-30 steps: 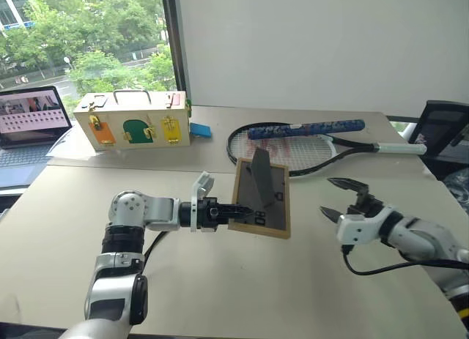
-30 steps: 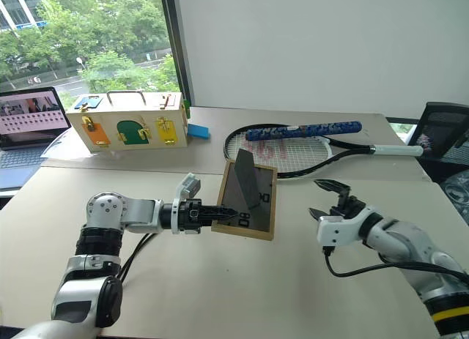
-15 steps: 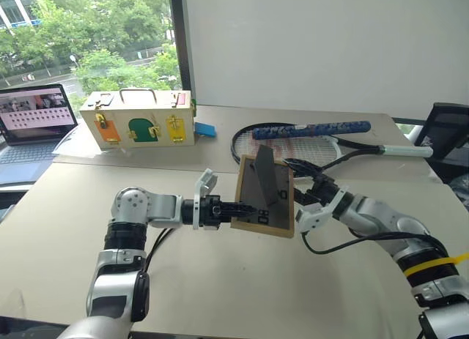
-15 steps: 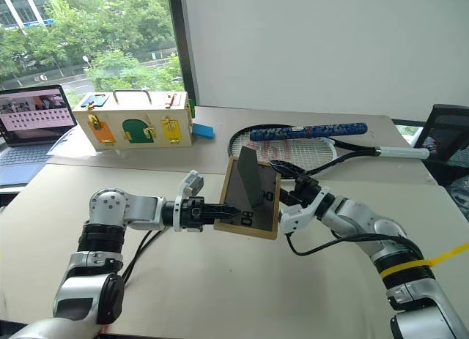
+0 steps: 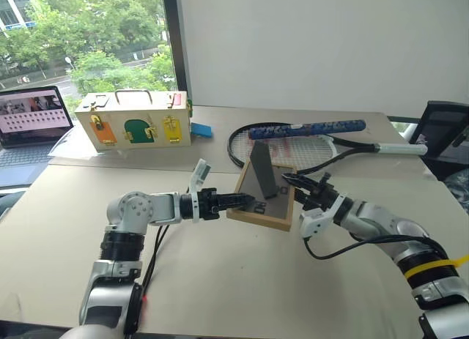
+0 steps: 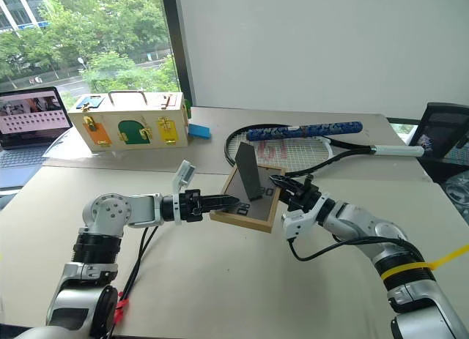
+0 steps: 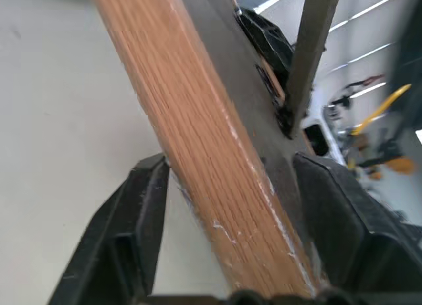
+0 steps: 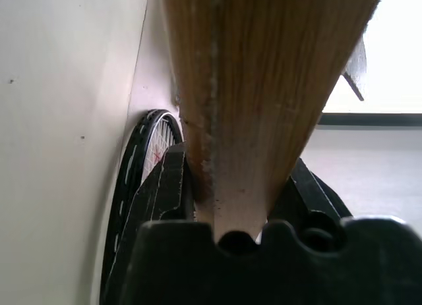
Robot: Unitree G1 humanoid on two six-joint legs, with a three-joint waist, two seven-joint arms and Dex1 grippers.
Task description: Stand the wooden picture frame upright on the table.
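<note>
Big beige table [image 5: 220, 295] by a window. Held up over its middle, just this side of the seam: the wooden picture frame [image 5: 275, 205], grey back up, stand leg out, tipped flatter than a moment ago. Now pinched tight on its right edge by the right gripper [image 5: 293, 187]. Just let go by the left gripper [image 5: 245, 202], fingers spread around the left edge. Handed over, so probably ready for setting down.

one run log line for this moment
stage: handover | small light-wood picture frame: airborne, stand leg out | right gripper: shut on it | left gripper: open
</note>
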